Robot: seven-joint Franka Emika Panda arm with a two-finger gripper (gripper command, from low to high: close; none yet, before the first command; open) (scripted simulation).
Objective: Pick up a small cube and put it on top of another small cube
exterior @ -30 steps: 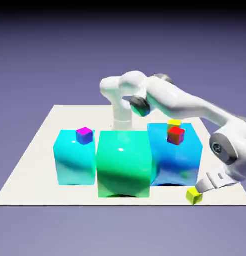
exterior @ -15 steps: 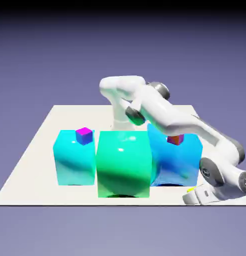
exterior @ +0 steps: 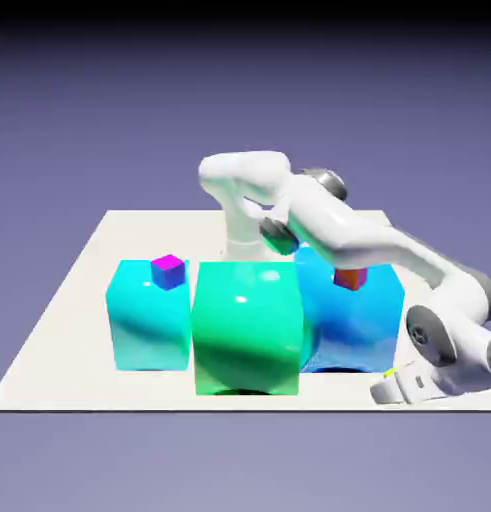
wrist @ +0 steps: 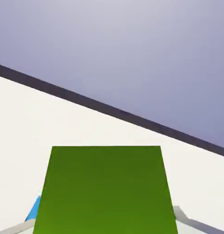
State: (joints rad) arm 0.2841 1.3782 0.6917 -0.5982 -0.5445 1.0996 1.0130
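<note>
Sitting low on the table (exterior: pixel 59 330) near its front edge at the exterior view's right, tiny lime yellow-green cube (exterior: pixel 390 375) barely shows there, only a sliver peeking out beside the white gripper (exterior: pixel 387 390) that covers it. Fills the lower half of the hand view instead, a broad green face (wrist: pixel 104 189) set between the grey fingertips (wrist: pixel 186 219) at the bottom corners. Jaws drawn in against its sides, so clamped on the cube rather than standing wide. Still down at table level by the look of it, not lifted clear. Judged from that: the reach and the grasp are done, and the carry has not begun. Left to do, the whole second half. Lift the cube, bring it across to the exterior view's left, and set it down on the tiny cube with magenta top and blue-purple sides (exterior: pixel 168 270), which perches on the cyan block (exterior: pixel 149 320), well apart from the gripper. Between the two stand the big green block (exterior: pixel 247 330) and the blue block (exterior: pixel 354 320), the latter bearing a red tiny cube (exterior: pixel 350 278) partly hidden behind the arm. Enough height needed, likely, to pass over those blocks. Target top bare and small, so a careful, centred release wanted, else the lime cube may tip off.
</note>
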